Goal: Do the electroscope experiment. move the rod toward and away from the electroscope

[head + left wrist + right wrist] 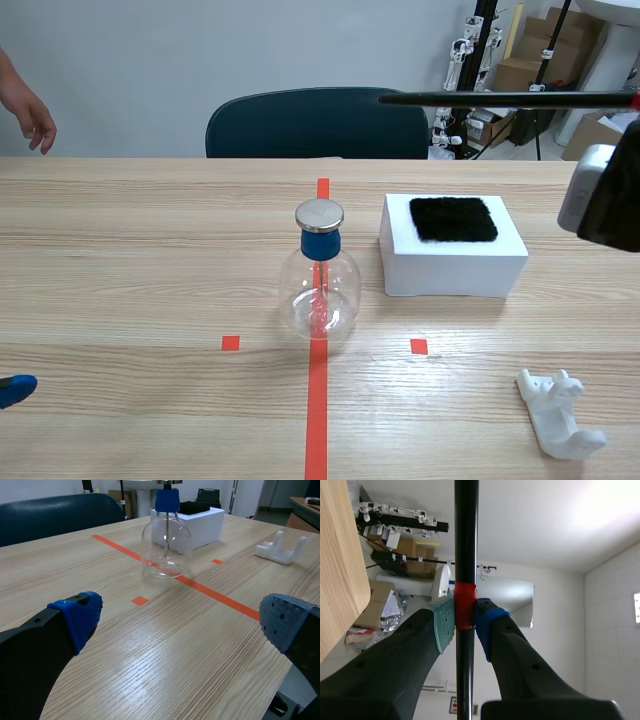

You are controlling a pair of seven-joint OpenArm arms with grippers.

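Right claw (465, 621) is clamping the rod (466, 540) on its red tape band (465, 605), one pad (444, 624) each side, and the grip is looking square. The rod is sticking out well ahead of the fingers, level and high over the table (120, 260). Its free end is hanging up and off to one side of the electroscope (320, 275), apart from the metal cap (319, 214). Left claw (175, 625) is sitting spread wide, gripping nothing, low over the table, with the electroscope well ahead of it.

Step as I'm reading it: bringing the rod end in toward the cap, then backing off. I'd be lowering first, then closing in slowly, stopping just short of the cap with no contact, and retreating along the same line. It's a long lever, so any wrist twist is swinging the tip a lot.

Not readable:
- Foil leaves: only the stem (165, 540) is showing inside the glass.
- Gap between rod end and cap: hard to judge from the scene view.
- Rod's rear end: running out of frame behind the fingers.
- Right arm: mostly cut off.
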